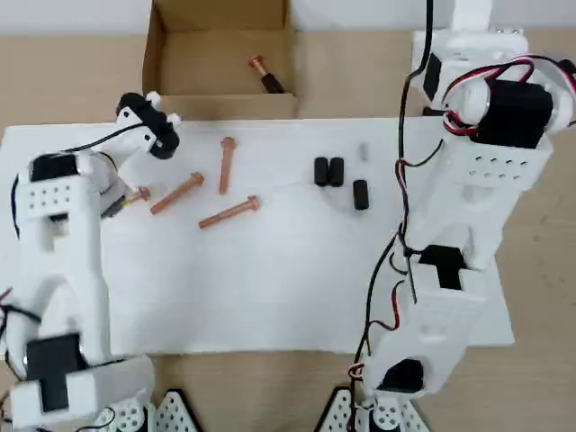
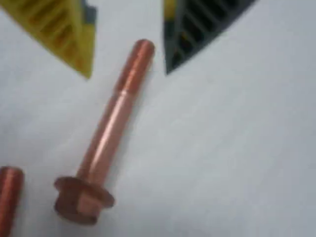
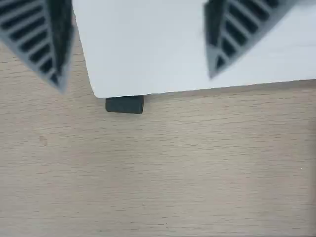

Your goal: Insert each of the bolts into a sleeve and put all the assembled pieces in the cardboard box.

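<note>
My left gripper (image 2: 127, 73) is open low over the white mat, with the threaded end of a copper bolt (image 2: 106, 136) lying between its fingertips; the head points away. In the high view this bolt (image 1: 139, 193) pokes out beside the left arm. Three more bolts (image 1: 177, 193) (image 1: 226, 165) (image 1: 229, 212) lie on the mat. Two black sleeves (image 1: 328, 171) sit side by side with a third (image 1: 361, 194) near them. My right gripper (image 3: 137, 79) is open over the mat's corner, above another sleeve (image 3: 124, 105) on the wood. The cardboard box (image 1: 162, 54) holds one sleeved bolt (image 1: 265, 76).
The white mat (image 1: 270, 288) covers the middle of the wooden table (image 1: 342, 81). The box stands just behind the mat's far edge. The tip of a neighbouring bolt (image 2: 9, 197) lies close to the left gripper. The right arm's body (image 1: 468, 207) stands over the mat's right side.
</note>
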`<state>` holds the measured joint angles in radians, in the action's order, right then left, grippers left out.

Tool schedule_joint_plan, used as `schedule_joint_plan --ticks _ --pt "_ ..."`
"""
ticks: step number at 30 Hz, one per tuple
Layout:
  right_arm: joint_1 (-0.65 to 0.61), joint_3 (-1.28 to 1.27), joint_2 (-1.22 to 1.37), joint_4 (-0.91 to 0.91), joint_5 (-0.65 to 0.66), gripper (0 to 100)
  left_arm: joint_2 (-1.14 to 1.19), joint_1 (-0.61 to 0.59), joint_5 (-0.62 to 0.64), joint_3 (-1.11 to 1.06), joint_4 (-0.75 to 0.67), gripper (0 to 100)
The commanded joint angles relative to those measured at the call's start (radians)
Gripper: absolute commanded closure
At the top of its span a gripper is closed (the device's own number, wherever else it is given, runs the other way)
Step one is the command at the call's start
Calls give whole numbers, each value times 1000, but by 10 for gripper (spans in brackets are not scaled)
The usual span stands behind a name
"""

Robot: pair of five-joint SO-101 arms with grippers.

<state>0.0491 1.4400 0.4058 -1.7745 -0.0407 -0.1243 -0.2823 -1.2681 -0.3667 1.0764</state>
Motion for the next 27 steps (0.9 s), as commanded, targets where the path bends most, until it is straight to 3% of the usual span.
schedule_joint_plan --ticks 1,8,15,27 --pt "-5 -4 -41 -14 6 774 82 -18 -31 157 9 897" --pt "-5 -4 -41 -14 6 774 174 15 -91 264 127 897" --pt "-5 -4 -41 -14 6 774 254 14 -173 272 129 897" --pt "-10 -4 -41 -14 6 774 421 25 -141 446 133 897"
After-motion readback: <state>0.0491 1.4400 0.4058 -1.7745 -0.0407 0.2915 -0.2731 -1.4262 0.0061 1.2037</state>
